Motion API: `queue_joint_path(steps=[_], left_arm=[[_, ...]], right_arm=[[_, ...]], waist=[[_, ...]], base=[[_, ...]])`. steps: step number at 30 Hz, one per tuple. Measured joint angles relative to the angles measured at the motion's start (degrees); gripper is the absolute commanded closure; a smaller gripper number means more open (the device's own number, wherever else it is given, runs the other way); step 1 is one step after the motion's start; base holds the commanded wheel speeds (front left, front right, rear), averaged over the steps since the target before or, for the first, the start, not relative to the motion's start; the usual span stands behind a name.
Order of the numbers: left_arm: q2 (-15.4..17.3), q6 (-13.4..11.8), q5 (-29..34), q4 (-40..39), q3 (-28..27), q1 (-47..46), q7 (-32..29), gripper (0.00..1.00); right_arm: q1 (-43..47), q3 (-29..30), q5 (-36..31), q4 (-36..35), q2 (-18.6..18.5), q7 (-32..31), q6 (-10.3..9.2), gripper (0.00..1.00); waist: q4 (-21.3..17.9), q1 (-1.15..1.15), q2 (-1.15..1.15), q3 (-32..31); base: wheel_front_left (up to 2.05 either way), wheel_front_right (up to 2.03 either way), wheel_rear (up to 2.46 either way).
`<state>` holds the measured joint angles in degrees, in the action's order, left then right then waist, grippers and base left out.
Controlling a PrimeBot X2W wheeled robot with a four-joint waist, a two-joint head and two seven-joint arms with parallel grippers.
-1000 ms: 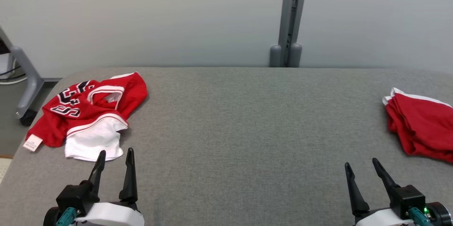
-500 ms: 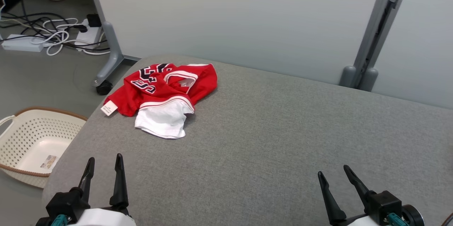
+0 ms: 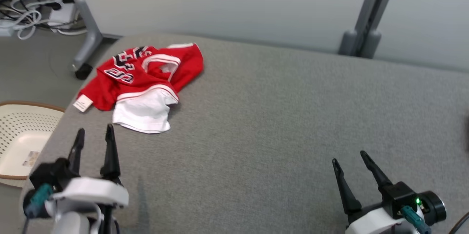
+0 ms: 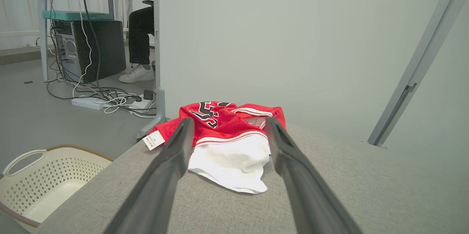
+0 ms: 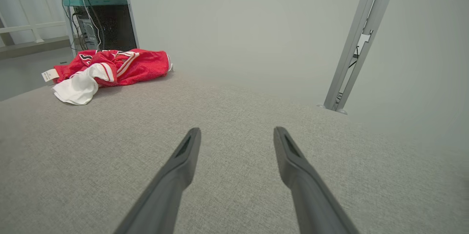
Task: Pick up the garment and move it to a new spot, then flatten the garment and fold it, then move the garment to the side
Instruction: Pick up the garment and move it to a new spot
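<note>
My left gripper (image 3: 94,130) stands at the near left corner of the grey fabric-covered table (image 3: 274,116), its two long dark fingers spread wide and holding nothing. Just beyond the fingertips lies the crumpled red jersey-style garment (image 3: 146,74) with white trim and black lettering. It is bunched near the table's far left corner, with a white panel turned toward me and a small white label (image 3: 82,102) at its left edge. My right gripper (image 3: 348,157), equally spread and empty, sits at the near right, well apart from the garment, with bare grey cloth ahead of it. Off the table's left edge, a cream perforated plastic basket (image 3: 18,131) with a brown rim rests on the floor. Behind the table are a pale partition wall (image 3: 220,3), a grey metal post (image 3: 366,14) and tangled white cables (image 3: 25,25).
</note>
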<state>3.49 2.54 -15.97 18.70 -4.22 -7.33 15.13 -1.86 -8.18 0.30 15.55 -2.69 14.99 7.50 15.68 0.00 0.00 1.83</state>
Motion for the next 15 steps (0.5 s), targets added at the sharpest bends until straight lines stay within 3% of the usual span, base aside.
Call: queue_joint_path(steps=[10,15], left_arm=[[6.88,0.15,-2.21,19.91,-2.04,-23.88,-7.93,0.00],[8.55,-0.98,-4.09,31.06,-3.75,-32.71,-9.59,0.00]], right_arm=[[-6.40,0.58,-3.93,-3.65,-0.46,0.00,-0.01,0.00],[-7.95,0.40,-3.99,-5.34,-0.85,0.00,-0.01,0.00]], waist=[[-5.17,0.00,0.00,12.55],[-7.96,0.00,0.00,18.61]], base=[[0.00,0.00,0.00],[0.00,0.00,0.00]])
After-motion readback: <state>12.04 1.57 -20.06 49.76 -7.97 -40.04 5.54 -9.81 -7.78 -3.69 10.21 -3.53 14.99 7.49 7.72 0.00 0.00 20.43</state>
